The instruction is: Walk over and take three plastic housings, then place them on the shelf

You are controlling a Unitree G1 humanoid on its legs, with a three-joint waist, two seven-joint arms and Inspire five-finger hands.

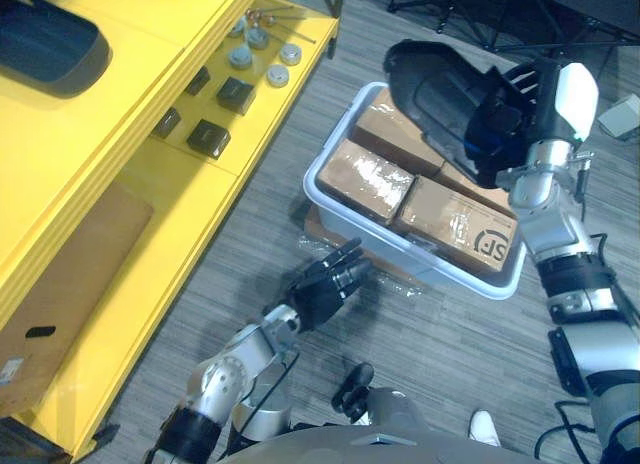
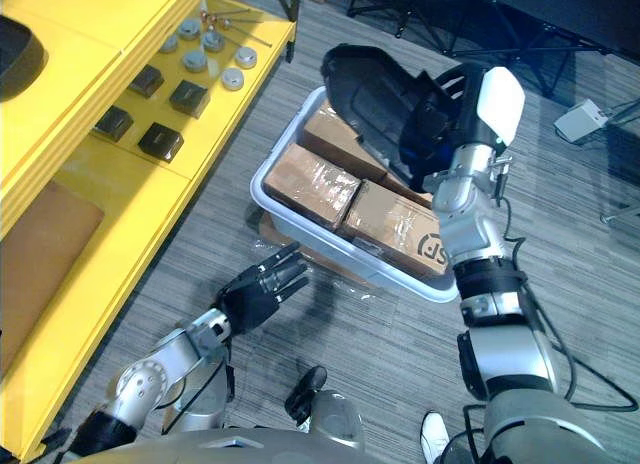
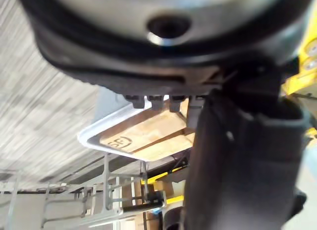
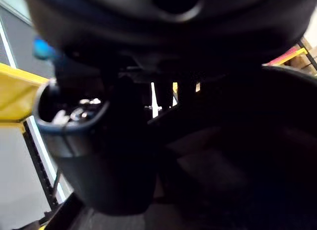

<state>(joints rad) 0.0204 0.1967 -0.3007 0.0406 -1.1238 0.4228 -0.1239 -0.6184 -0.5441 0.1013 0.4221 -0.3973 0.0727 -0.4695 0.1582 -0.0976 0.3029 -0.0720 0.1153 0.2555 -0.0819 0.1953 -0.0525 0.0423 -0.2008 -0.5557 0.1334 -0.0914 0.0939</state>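
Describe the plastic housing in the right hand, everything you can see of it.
The plastic housing is a dark, near-black moulded shell with rounded corners and a slight sheen, its broad face towards the head camera. It is lifted and tilted. The right hand grips one end, fingers curled round its edge. It hangs above the pale bin of cardboard boxes and seems to touch nothing else.

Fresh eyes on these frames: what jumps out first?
The right hand grips a big dark plastic housing raised above the pale bin of taped cardboard boxes on the floor. To its left runs the bright yellow shelf, and the left hand hangs open low beside the bin.
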